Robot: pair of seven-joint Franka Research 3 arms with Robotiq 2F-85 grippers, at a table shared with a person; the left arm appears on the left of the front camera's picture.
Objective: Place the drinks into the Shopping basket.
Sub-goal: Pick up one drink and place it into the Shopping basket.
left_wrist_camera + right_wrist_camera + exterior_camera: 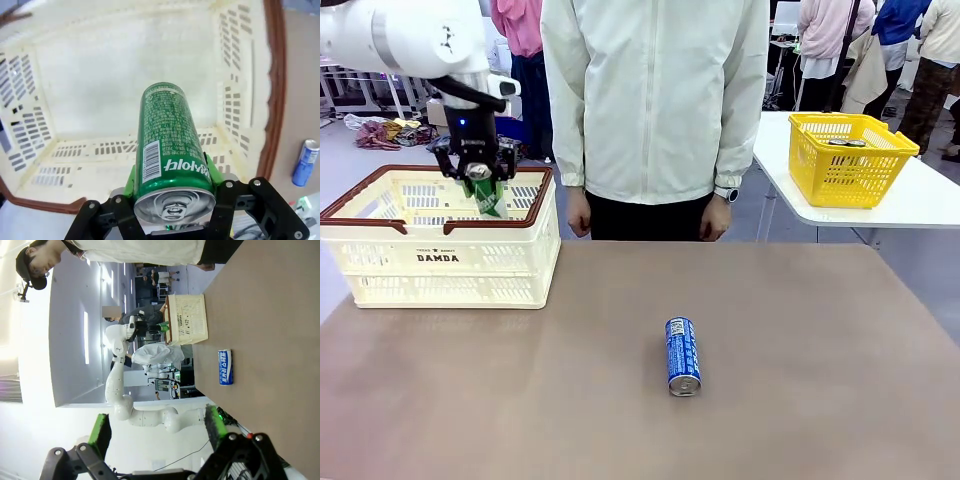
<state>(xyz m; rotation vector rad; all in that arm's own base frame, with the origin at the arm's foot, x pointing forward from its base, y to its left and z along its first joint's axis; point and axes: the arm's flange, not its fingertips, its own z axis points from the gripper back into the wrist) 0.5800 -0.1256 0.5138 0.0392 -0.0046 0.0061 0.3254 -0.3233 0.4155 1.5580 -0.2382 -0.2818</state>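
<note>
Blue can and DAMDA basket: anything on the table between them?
Nothing; bare brown tabletop from the blue can to the DAMDA basket, per front view.

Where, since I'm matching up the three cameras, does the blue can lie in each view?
Front view: the blue can lies on its side on the table, lower middle, slightly right of centre.
Left wrist view: at the right edge, on the table outside the rim of the Shopping basket.
Right wrist view: right of centre, on the table, below the basket in the picture.
Shared landmark: the Shopping basket.

Brown table (800, 330), white side table (930, 200) bearing yellow basket (850, 170), grey floor (920, 262)
</note>
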